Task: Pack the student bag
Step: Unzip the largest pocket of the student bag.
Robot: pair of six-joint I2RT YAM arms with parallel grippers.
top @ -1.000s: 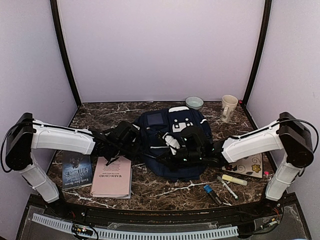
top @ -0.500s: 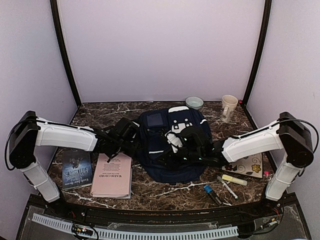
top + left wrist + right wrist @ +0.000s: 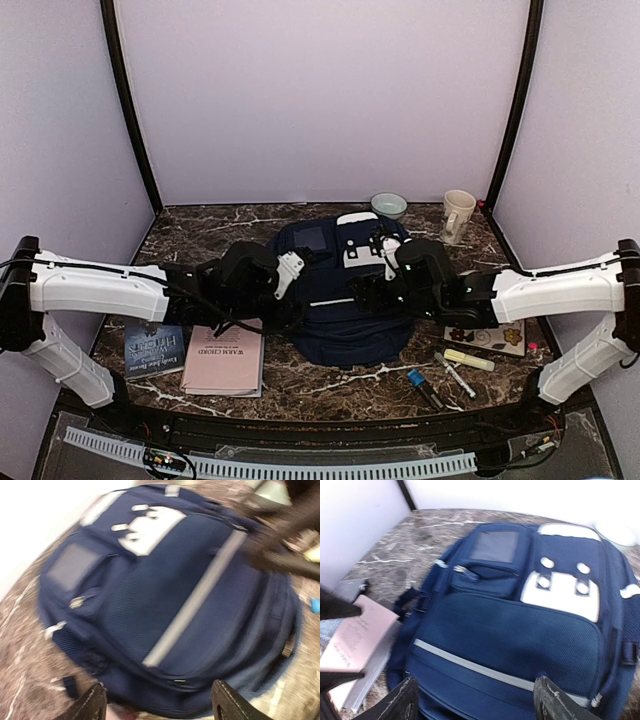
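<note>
Ahead of left gripper (image 3: 157,705), right gripper (image 3: 472,702): student bag (image 3: 520,630).

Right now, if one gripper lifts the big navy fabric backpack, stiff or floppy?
Probably floppy: the navy fabric backpack lies slumped flat on the marble table, so it would likely sag from one grip point. Its mesh-fronted cloth probably isn't slippery; pushed, it may bunch rather than slide.

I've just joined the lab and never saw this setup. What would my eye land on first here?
The navy student bag lies flat in the middle, its white stripe and pale patch standing out. From either side the left fingers and right fingers hang spread open above it, holding nothing. A pink booklet lies beside it, on the left arm's side.
</note>
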